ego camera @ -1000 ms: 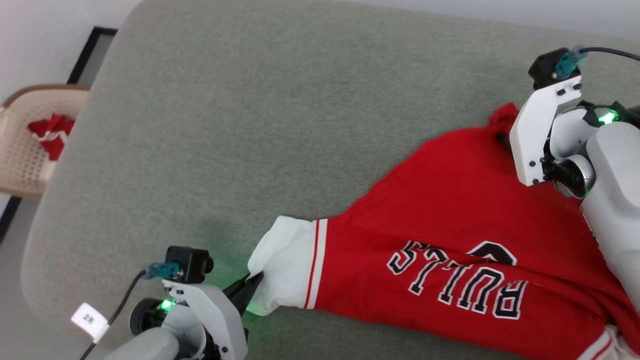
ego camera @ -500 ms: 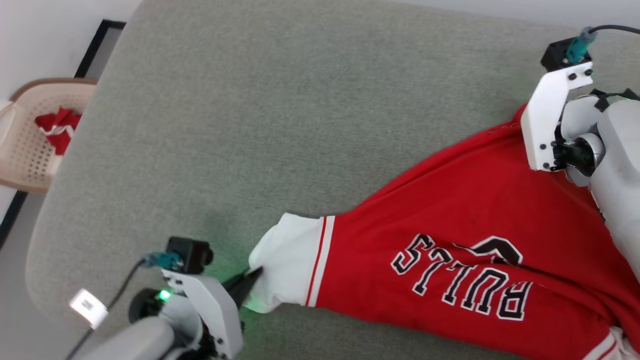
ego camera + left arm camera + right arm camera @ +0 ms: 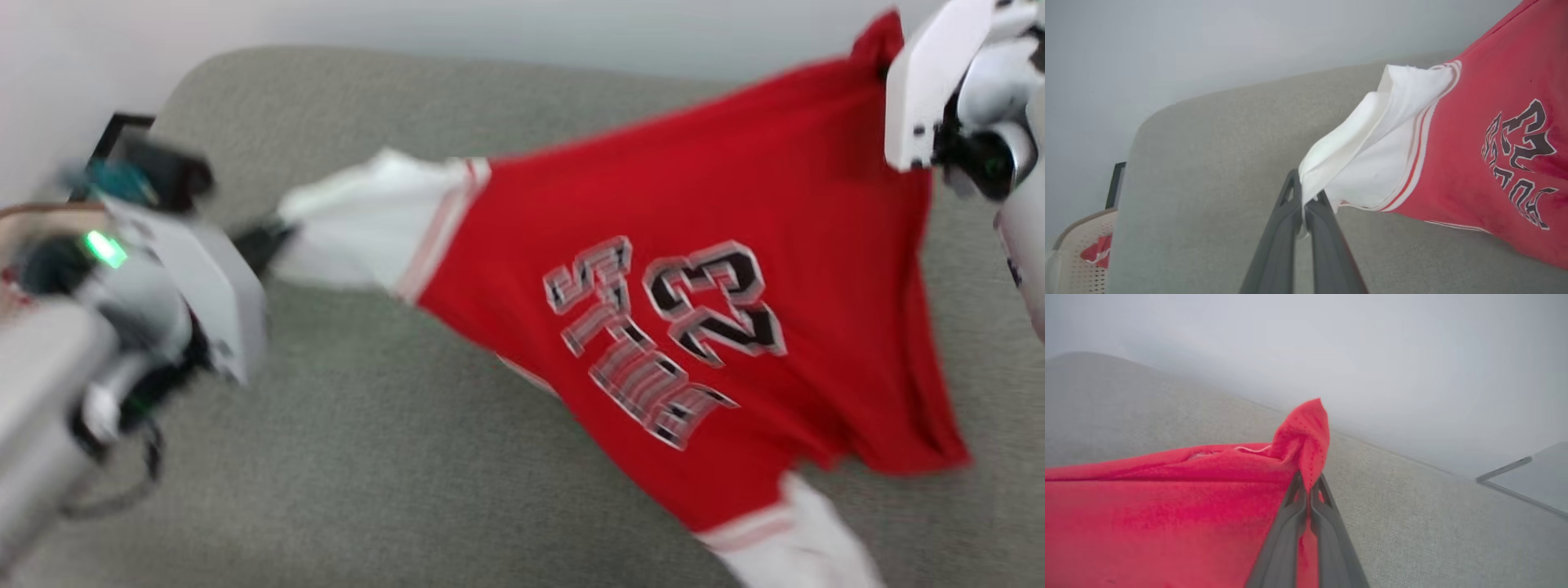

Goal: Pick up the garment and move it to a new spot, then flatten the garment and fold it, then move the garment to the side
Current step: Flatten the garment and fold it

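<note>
In the left jaws a white sleeve (image 3: 1372, 155) of the garment (image 3: 702, 204) is pinched tight. In the right jaws a red corner (image 3: 1302, 433) is pinched. Between the jaws, the garment is held up over the grey table (image 3: 367, 457).

Head view looks down, perhaps obliquely; close wrist views share garment (image 3: 735, 204)

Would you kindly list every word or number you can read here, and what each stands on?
"23": black, white-edged number on the red garment.
The lettering beside it: smeared by blur in the head view, creased in the left wrist view; not readable.
No other text can be read.
</note>
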Robot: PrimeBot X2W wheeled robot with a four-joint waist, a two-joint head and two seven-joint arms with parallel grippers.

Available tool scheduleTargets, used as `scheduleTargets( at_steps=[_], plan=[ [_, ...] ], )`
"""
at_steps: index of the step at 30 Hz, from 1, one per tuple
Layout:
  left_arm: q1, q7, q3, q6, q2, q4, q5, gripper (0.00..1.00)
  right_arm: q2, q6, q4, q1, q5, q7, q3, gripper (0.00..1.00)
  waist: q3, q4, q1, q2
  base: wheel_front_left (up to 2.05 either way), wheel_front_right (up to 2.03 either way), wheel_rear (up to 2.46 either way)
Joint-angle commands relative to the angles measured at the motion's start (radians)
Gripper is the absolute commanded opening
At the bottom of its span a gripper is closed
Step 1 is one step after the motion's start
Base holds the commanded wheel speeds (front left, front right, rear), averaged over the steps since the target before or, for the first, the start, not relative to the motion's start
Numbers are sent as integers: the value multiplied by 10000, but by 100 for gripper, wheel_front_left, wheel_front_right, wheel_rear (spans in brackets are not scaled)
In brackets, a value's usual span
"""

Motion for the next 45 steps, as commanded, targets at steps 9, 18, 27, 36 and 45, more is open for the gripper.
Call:
scheduleTargets(
  at_steps=[9, 18, 27, 36, 45],
  plan=[
    [-2910, 1421, 289, -691, 259, 1430, 867, 0, 120, -26, -329, -711, -84, -998, -568, 0, -1317, -1119, 0, 0, 0, 0, 0],
    [-5055, 1333, 229, -1457, -466, 3401, 1864, 0, 226, -27, -442, -1175, -308, -1689, -1180, 0, -1815, -1359, 0, 0, 0, 0, 0],
    [-6442, 1070, 199, -2075, -1285, 5155, 2157, 0, 407, -29, -544, -1328, -408, -1874, -1616, 0, -2098, -1484, 0, 0, 0, 0, 0],
    [-7232, 465, 156, -2353, -1800, 6371, 2354, 0, 506, -27, -837, -1467, -671, -2151, -1836, 0, -1916, -1548, 0, 0, 0, 0, 0],
    [-8346, -353, 333, -2491, -2313, 7592, 2404, 0, 756, -28, -823, -1995, -1213, -2599, -2287, 0, -1226, -1583, 0, 0, 0, 0, 0]
  ],
)
